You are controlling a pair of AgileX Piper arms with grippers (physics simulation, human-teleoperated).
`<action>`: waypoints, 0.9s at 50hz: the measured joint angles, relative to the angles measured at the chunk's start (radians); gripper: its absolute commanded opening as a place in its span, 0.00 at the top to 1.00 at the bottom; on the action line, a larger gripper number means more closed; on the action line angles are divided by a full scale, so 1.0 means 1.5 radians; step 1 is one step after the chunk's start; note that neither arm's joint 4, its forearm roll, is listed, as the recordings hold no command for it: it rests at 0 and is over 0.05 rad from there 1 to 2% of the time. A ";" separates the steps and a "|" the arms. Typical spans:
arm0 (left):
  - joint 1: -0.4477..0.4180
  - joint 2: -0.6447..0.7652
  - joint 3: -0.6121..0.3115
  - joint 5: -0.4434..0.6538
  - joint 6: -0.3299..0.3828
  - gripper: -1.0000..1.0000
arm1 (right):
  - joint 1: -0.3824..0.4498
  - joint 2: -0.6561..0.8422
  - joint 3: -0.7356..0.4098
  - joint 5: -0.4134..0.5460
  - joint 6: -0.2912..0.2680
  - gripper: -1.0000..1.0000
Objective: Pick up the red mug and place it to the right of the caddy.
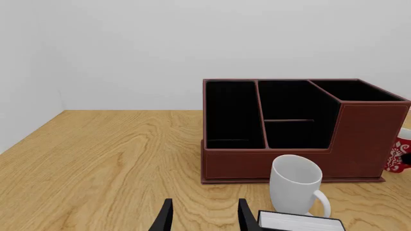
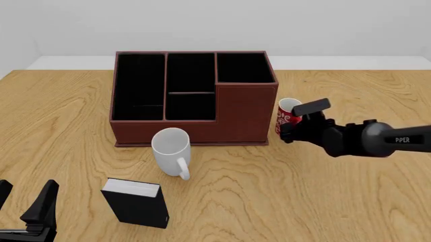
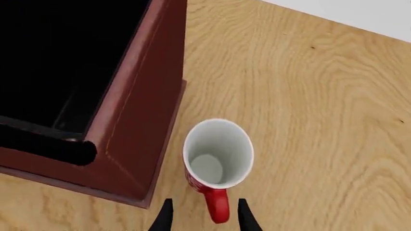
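Observation:
The red mug stands upright on the table, close to the right side of the caddy. In the right wrist view I look down into its white inside, with its red handle pointing toward me. My right gripper is open, its fingers on either side of the handle with gaps showing; in the front view it sits low at the mug's near right side. The caddy's wall is just beside the mug. My left gripper is open and empty at the near left.
A plain white mug stands in front of the caddy. A small black box stands nearer, between it and my left gripper. The left wrist view shows the caddy, white mug, black box and part of the red mug.

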 measured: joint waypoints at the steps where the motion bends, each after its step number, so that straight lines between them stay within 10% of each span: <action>1: 0.000 0.000 0.000 0.000 0.000 0.00 | -0.001 -0.003 0.003 0.000 0.001 0.00; 29: 0.000 0.000 0.000 0.000 0.000 0.00 | -0.013 -0.253 0.240 -0.026 0.032 0.00; 45: 0.000 0.000 0.000 0.000 0.000 0.00 | -0.001 -0.623 0.394 0.125 0.067 0.00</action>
